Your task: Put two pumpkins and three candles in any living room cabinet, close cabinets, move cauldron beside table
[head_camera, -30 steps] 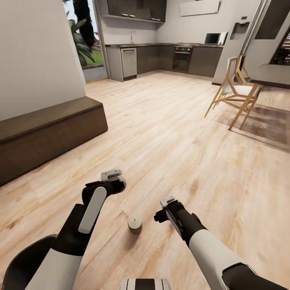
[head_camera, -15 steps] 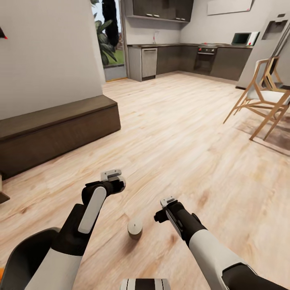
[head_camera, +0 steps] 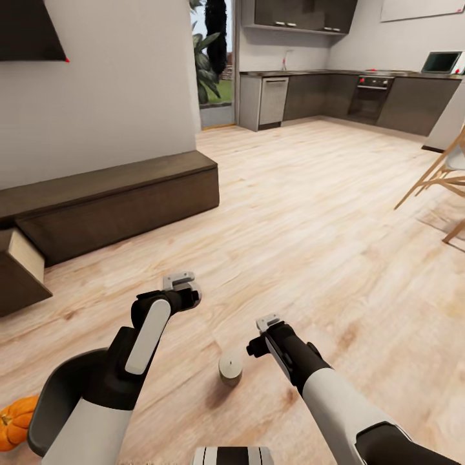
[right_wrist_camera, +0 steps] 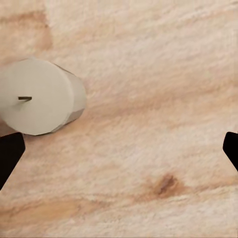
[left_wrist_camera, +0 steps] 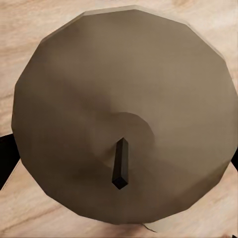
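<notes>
In the left wrist view a pale candle [left_wrist_camera: 99, 74] with a dark wick sits very close between the dark fingertips, and my left gripper [head_camera: 179, 282] is shut on it above the floor. A second candle [head_camera: 230, 368] stands upright on the wood floor between my arms. My right gripper [head_camera: 261, 336] hangs just right of it, open, and the same candle [right_wrist_camera: 39, 96] shows beside one fingertip [right_wrist_camera: 7, 153], not between the fingers. An orange pumpkin [head_camera: 16, 423] lies on the floor at the lower left. The long dark cabinet [head_camera: 123, 210] runs along the left wall, with one drawer [head_camera: 22, 271] pulled open.
Bare wood floor [head_camera: 310, 213] stretches ahead to a dark kitchen [head_camera: 361, 97]. A wooden chair [head_camera: 445, 174] stands at the right edge. A dark panel [head_camera: 26, 29] hangs on the wall above the cabinet.
The camera has turned left, so the whole scene slid right. The open drawer and the pumpkin have come into view. Both arms keep the same pose.
</notes>
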`<state>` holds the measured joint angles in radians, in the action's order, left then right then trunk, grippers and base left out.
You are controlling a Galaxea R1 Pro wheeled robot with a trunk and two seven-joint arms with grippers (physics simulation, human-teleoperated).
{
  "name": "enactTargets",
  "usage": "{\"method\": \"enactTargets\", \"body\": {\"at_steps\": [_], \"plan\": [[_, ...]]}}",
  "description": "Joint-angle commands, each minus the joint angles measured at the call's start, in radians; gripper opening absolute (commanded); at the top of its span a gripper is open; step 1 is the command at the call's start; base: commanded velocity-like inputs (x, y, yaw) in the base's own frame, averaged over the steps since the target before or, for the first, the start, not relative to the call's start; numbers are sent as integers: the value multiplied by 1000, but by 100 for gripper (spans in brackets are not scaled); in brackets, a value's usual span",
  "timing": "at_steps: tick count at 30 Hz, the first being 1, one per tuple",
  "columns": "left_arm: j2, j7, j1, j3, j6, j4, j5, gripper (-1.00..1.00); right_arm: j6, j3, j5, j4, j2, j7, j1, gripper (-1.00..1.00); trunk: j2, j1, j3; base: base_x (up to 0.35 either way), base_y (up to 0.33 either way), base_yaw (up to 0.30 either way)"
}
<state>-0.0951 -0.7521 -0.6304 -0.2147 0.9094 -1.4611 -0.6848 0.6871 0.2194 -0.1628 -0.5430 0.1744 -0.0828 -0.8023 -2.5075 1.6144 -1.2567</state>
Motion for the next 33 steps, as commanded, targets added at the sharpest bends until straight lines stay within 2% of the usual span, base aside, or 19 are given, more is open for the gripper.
{"method": "enactTargets", "body": {"at_steps": [1,21,28,33], "plan": [[0,2,0,0,2,0,4,-100,0,0,0,0,0,0,0,100,0,0,0,0,0,292],[-2,6,-2,0,-6,-4,3,-100,-4,0,1,11,0,1,0,100,0,0,0,0,0,292],[-4,8,-9,-1,-9,-9,-19,-100,-116,0,1,36,0,6,5,100,0,0,0,0,0,292],[-8,8,-10,-4,-10,-18,-21,-100,-126,0,2,36,-1,6,3,100,0,0,0,0,0,175]]}}
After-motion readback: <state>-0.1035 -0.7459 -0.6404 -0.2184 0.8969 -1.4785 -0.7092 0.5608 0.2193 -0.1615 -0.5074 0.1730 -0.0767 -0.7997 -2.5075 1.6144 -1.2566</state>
